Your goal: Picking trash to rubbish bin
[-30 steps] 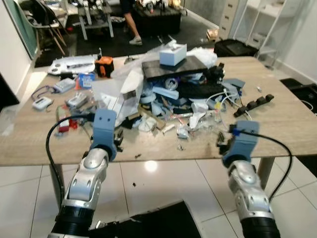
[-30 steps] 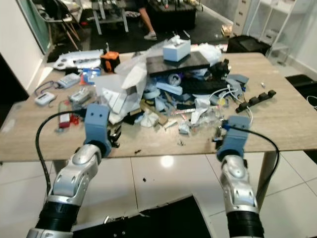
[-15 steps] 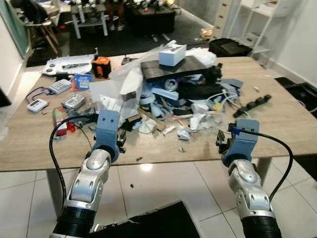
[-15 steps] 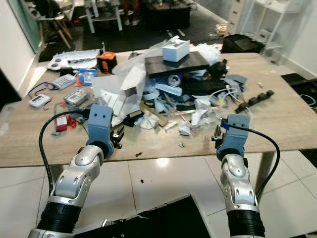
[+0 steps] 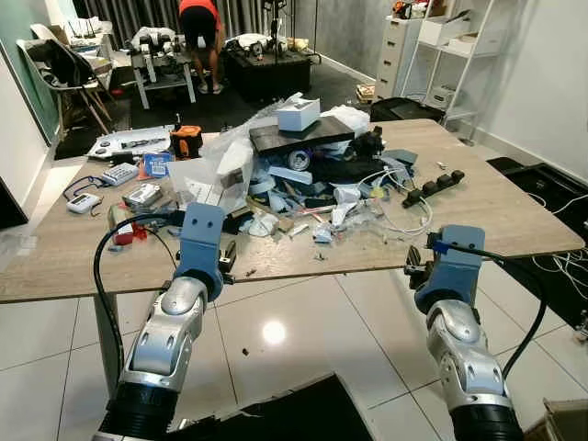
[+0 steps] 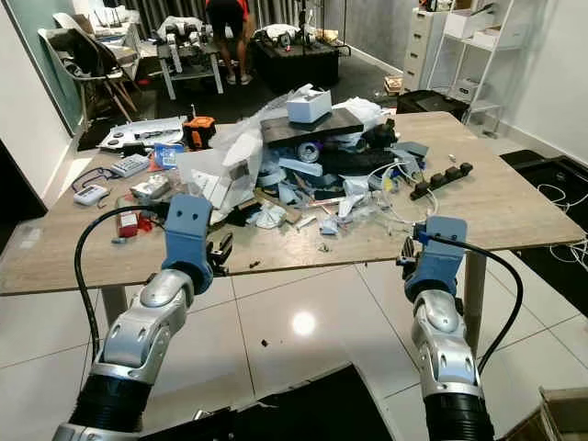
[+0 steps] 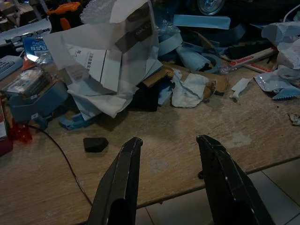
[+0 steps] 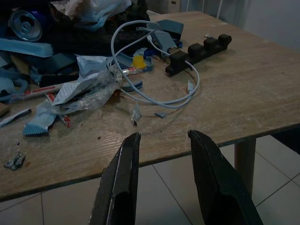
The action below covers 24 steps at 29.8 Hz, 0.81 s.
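Both pincers [image 7: 166, 180] [image 8: 161, 180] parted, empty, at table [image 5: 514, 216] edge.

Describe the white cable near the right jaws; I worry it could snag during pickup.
The white cable lies slack on the wooden table in loose loops, thin and smooth like a charging lead. It rises from the clutter by a blue piece, curves past the black blocks strip, touching it, and ends in a small plug. One loop passes over crumpled clear wrapping. The right gripper is apart from it.
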Motion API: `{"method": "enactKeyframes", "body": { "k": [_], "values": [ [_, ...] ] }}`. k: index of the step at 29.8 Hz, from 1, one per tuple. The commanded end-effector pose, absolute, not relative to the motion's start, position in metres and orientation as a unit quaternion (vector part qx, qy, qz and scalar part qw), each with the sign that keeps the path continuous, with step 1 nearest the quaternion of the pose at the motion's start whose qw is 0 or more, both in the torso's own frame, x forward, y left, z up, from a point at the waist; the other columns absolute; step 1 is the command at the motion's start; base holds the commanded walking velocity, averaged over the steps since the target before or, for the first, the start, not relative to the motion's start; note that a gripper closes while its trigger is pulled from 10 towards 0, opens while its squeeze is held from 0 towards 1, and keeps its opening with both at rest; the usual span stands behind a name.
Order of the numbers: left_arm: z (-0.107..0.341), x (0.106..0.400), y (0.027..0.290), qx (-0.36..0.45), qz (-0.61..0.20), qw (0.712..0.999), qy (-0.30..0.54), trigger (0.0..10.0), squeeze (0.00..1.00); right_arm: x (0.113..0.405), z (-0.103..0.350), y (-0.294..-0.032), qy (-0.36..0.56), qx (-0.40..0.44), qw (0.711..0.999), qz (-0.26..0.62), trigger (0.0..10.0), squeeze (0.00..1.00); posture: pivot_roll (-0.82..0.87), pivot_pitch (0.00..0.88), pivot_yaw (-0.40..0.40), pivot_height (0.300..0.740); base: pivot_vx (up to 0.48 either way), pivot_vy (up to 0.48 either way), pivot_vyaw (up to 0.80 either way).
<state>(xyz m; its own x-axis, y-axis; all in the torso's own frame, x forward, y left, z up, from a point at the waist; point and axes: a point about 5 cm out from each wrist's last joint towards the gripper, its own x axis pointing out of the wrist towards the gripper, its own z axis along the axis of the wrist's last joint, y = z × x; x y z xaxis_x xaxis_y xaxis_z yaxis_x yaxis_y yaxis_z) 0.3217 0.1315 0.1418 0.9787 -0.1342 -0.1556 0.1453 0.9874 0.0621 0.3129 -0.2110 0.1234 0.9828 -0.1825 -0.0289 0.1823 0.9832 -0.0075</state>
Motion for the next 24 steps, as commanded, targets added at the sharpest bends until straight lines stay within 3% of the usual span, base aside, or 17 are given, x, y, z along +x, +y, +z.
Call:
{"method": "enactKeyframes", "body": {
  "k": [1, 18, 24],
  "values": [
    [0.141, 0.321, 0.133, 0.040, -0.066, 0.994, 0.080, 10.0, 0.00, 0.312, 0.120, -0.211, 0.026, -0.003, 0.995, -0.093, 10.0, 0.00, 0.08, 0.000, 0.039, 0.740, 0.000, 0.000, 0.00],
    [0.146, 0.324, 0.139, 0.035, -0.044, 0.996, 0.076, 10.0, 0.00, 0.313, 0.131, -0.209, -0.015, 0.025, 0.995, -0.093, 10.0, 0.00, 0.10, 0.025, 0.026, 0.740, 0.000, 0.000, 0.00],
    [0.148, 0.324, 0.138, 0.027, -0.047, 0.996, 0.071, 10.0, 0.00, 0.315, 0.137, -0.209, -0.027, 0.029, 0.995, -0.091, 10.0, 0.00, 0.11, 0.032, 0.029, 0.740, 0.349, 0.000, 0.00]
  ]
}}
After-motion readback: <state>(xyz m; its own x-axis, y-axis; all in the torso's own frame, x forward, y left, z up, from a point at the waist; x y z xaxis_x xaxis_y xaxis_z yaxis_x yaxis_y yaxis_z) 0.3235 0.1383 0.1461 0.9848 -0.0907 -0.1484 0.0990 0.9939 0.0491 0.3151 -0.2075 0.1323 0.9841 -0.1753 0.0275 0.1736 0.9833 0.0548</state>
